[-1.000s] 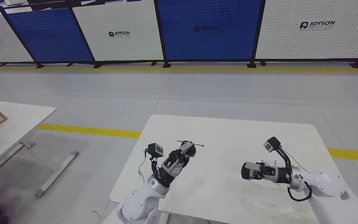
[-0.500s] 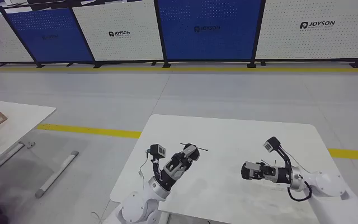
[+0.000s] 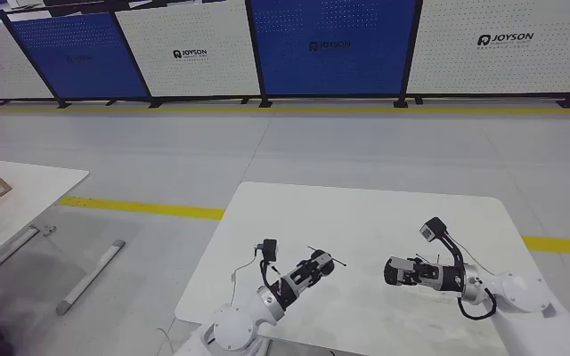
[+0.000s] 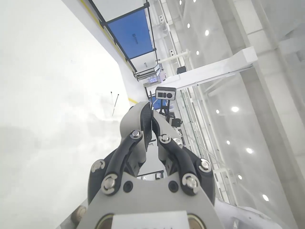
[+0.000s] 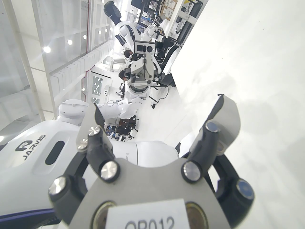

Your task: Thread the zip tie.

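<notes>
Over the table's (image 3: 374, 214) middle, left gripper (image 4: 150, 110) sits pinched tight on the zip tie (image 3: 337, 261), holding it clear of the top w/ both ends poking out, prob. so right gripper (image 5: 158, 104), spread wide & empty farther to the right, can take the tail.

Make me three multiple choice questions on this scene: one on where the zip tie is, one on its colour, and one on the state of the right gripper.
1. Where is the zip tie?
A) lying loose
B) in the left gripper
C) in the right gripper

2. What colour is the zip tie?
A) black
B) white
C) yellow

3. What state is the right gripper in?
A) shut on the zip tie
B) shut on nothing
C) open

Answers:
1 B: the left gripper is shut on it, and both ends stick out.
2 A: it shows as a thin black line.
3 C: its fingers stand wide apart with nothing between them.
</notes>
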